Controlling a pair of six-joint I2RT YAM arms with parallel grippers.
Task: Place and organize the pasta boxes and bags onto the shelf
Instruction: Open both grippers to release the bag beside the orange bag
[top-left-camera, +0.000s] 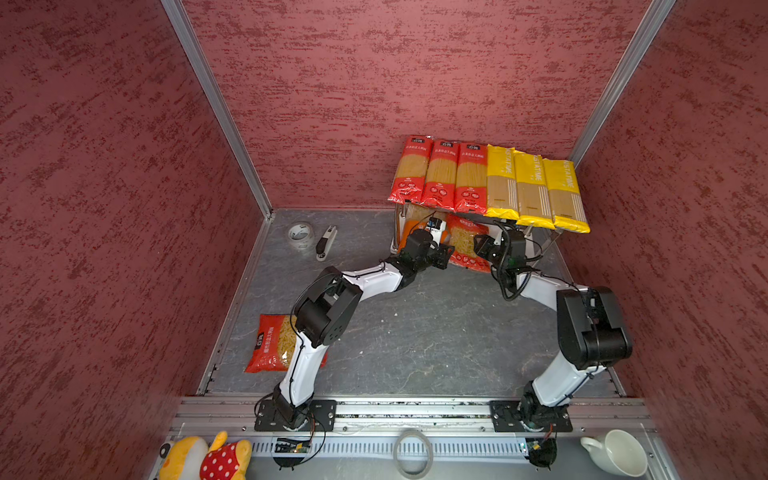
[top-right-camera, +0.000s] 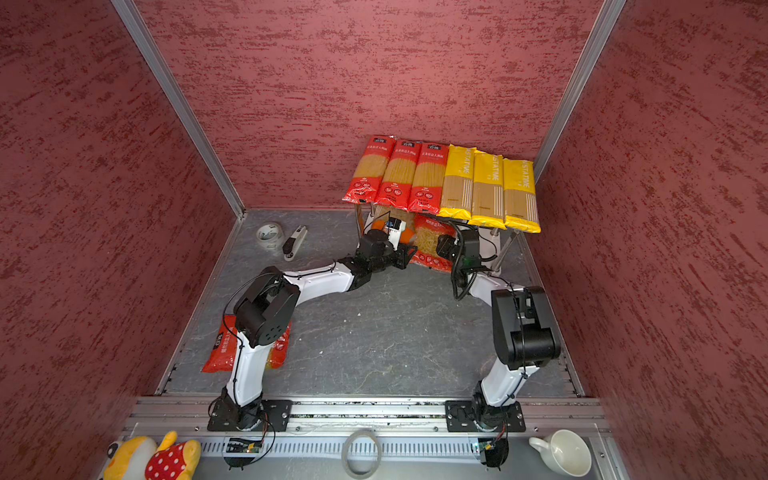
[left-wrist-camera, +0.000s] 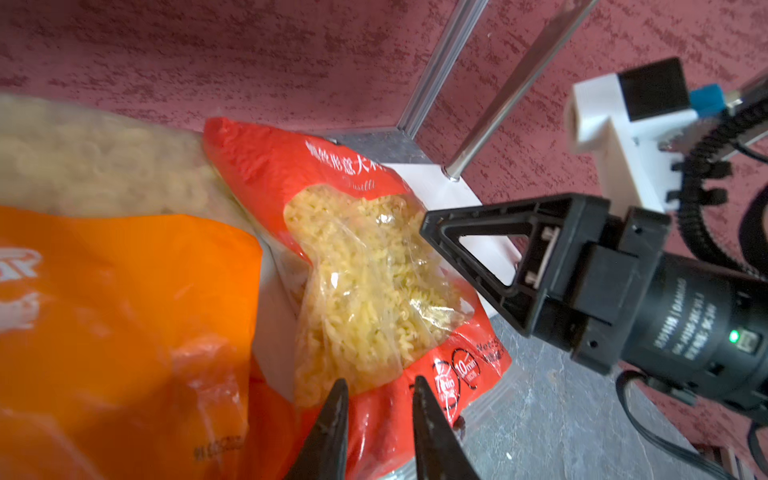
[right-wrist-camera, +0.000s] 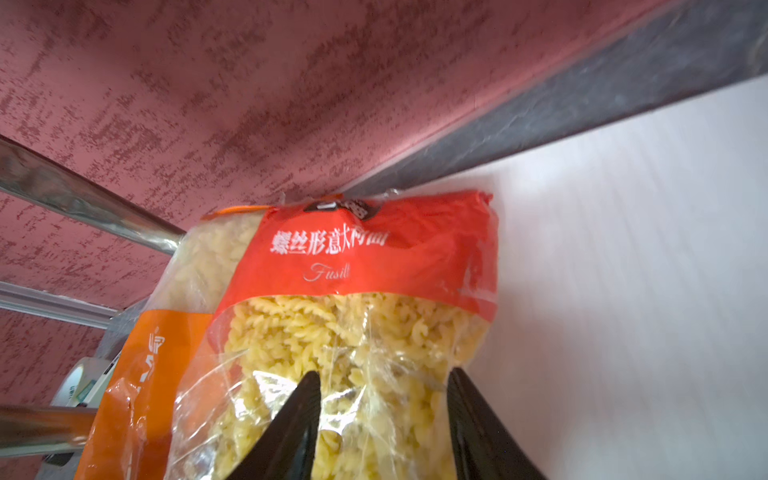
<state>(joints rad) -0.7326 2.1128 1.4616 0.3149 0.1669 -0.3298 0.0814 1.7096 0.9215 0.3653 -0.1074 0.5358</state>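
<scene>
Six spaghetti packs (top-left-camera: 486, 183) top the shelf (right-wrist-camera: 623, 270); orange pack (left-wrist-camera: 124, 311) and fusilli bag (right-wrist-camera: 365, 257) sit beneath. Unplaced, the second fusilli bag (top-left-camera: 272, 349) lies lower left. I see right gripper (right-wrist-camera: 386, 378) spread over the shelved bag; left gripper (left-wrist-camera: 378, 395) nearly closed, grip unclear.

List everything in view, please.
white metal-post shelf: one, white, back right
long red spaghetti packs: three, red, upper tier, left
long yellow spaghetti packs: three, yellow, upper tier, right
orange plastic pasta pack: one, orange, lower tier
red fusilli bags: two, red; lower tier, another on table
tape roll: one, whitish, table, back left
stapler: one, black-and-white, beside roll
plush toy: one, yellow-red, front ledge
tape ring: one, clear, front ledge
ceramic cup: one, white, front ledge
left gripper: one, black, at shelved fusilli bag
right gripper: one, black, jaws apart, same bag
</scene>
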